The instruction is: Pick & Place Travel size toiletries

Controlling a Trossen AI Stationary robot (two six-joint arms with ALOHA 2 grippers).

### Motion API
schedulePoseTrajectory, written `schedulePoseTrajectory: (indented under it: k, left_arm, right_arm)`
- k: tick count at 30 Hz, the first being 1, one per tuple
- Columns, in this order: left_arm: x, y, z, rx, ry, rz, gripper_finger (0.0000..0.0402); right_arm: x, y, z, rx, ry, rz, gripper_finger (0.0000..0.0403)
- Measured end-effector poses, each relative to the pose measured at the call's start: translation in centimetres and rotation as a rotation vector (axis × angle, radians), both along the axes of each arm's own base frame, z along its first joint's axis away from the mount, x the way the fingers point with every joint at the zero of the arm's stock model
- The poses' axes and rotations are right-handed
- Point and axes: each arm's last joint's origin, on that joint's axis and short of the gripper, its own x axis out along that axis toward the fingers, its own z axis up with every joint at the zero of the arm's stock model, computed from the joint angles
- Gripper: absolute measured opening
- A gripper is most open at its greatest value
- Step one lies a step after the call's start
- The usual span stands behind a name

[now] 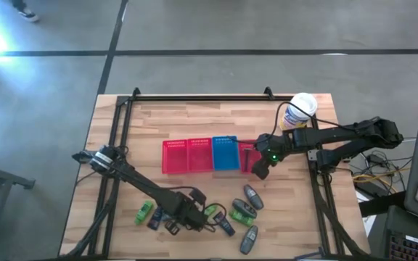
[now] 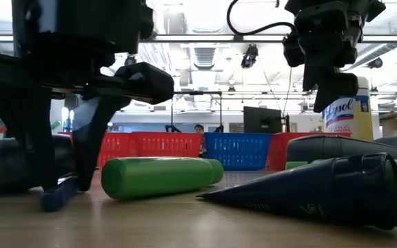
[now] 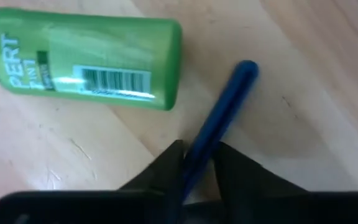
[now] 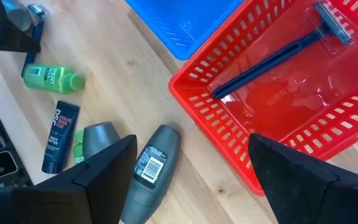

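The toiletries lie scattered near the table's near edge: a green tube (image 1: 145, 212), grey oval bottles (image 1: 252, 196), and small black tubes (image 1: 226, 227). My left gripper (image 1: 183, 216) is down among them, shut on a blue razor (image 3: 222, 109), beside a green bottle (image 3: 82, 59) lying on its side. My right gripper (image 1: 261, 168) hangs open above the rightmost red basket (image 4: 229, 118), touching nothing. Another blue razor (image 4: 278, 59) lies flat on that basket's floor. The right wrist view also shows a black tube (image 4: 59, 137) and a grey bottle (image 4: 151, 168) on the wood. My left gripper pinches the blue razor's handle (image 3: 202, 142) between its two fingers, coming from above and pointing down. The handle runs out past the fingertips, and its free end (image 3: 246, 68) is low over the wood. In the low view the blue piece (image 2: 57, 196) reaches the tabletop.
A row of mesh baskets, red (image 1: 187, 156), blue (image 1: 225, 152) and red, sits mid-table. A white canister with a blue label (image 1: 298, 110) stands at the far right. A black frame (image 1: 194, 98) runs around the table. A dark cone-shaped tube (image 2: 316, 189) lies near the near edge.
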Motion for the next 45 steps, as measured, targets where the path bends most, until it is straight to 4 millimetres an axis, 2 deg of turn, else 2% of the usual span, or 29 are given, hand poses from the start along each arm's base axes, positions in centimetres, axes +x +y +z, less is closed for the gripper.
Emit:
schedulePoseTrajectory:
  k: [5,12,16,20,25,28,31,35,38,40,43,45]
  left_arm:
    - [0.1,0.1,0.0,0.021,-0.009,-0.085,0.0031]
    - [0.2,0.8,0.2,0.033,-0.004,-0.068,0.0026]
    - [0.5,2.3,0.9,0.091,-0.02,-0.024,0.0024]
    - [0.8,4.3,2.4,0.152,-0.067,0.037,0.0023]
    - [0.8,6.5,6.0,0.121,-0.168,0.164,0.0022]
    - [1.4,8.4,9.7,-0.019,-0.33,0.416,0.0022]
    - [2.6,11.0,13.1,-0.307,-0.538,0.776,0.0022]
    - [4.5,15.9,15.7,-0.686,-0.781,1.158,0.0022]
    - [5.9,19.0,16.0,-0.874,-0.906,1.316,0.0022]
    - [7.1,20.2,15.4,-0.991,-0.933,1.371,0.0022]
    - [8.8,20.4,13.6,-1.135,-0.894,1.413,0.0022]
    - [9.9,20.0,11.9,-1.15,-0.842,1.457,0.0022]
  right_arm:
    - [-0.4,0.4,0.8,0.001,-0.038,0.018,0.0309]
    - [-1.4,0.8,2.2,-0.005,-0.105,0.002,0.0302]
    - [-2.3,0.6,3.3,-0.045,-0.16,-0.03,0.0289]
    - [-3.2,0.5,4.4,-0.06,-0.219,-0.044,0.0278]
    - [-4.9,0.4,5.4,-0.059,-0.248,-0.051,0.0269]
    - [-5.9,0.3,5.8,-0.057,-0.262,-0.085,0.0263]
    - [-6.7,0.2,6.4,-0.07,-0.298,-0.117,0.0258]
    - [-7.5,0.0,7.1,-0.089,-0.347,-0.167,0.0253]
    - [-8.1,-0.1,7.5,-0.101,-0.387,-0.205,0.0251]
    - [-8.4,-0.2,7.8,-0.106,-0.41,-0.227,0.0251]
    - [-8.9,-0.3,8.1,-0.124,-0.435,-0.267,0.0255]
    - [-9.2,-0.4,8.3,-0.133,-0.452,-0.288,0.0258]
